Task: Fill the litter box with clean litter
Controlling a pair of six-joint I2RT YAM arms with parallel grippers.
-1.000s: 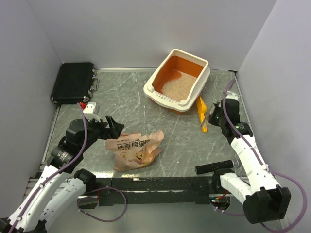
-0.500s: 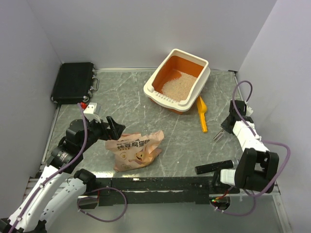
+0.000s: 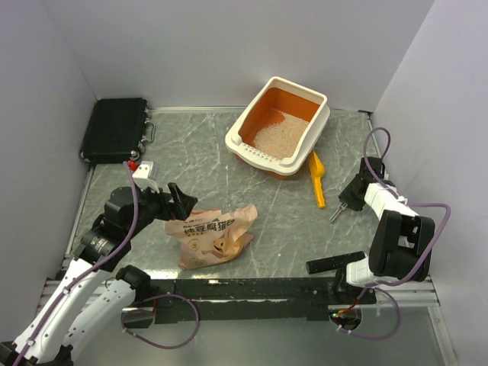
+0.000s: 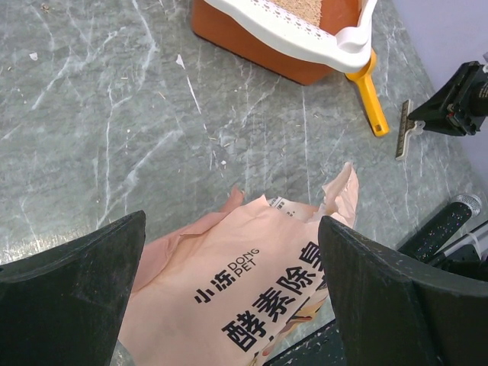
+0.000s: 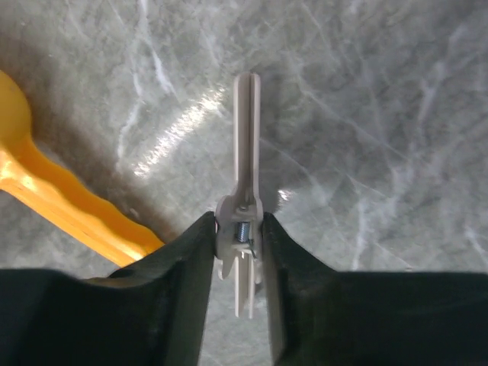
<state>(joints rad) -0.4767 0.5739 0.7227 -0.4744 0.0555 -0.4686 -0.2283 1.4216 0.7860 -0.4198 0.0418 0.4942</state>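
Observation:
The litter box (image 3: 245, 142), cream outside and orange inside, stands at the back right with pale beige litter (image 3: 278, 130) on its floor; its slotted rim also shows in the left wrist view (image 4: 290, 34). My left gripper (image 3: 177, 200) is open and empty, its jaws wide apart above the peach-pink printed bag (image 4: 244, 282), which lies on the table (image 3: 213, 235). My right gripper (image 5: 239, 232) is opening around a small white spring clip (image 5: 245, 137) just above the table, right of the yellow scoop (image 5: 61, 198). It sits at the right side in the top view (image 3: 345, 200).
A yellow-orange scoop (image 3: 316, 179) lies beside the litter box's near right corner. A black case (image 3: 114, 130) lies at the back left, with a small white and red object (image 3: 142, 169) in front of it. Grey walls close in three sides.
My right arm has moved, and its gripper with the clip has come down toward the table and turned. The left arm, bag and litter box have not moved.

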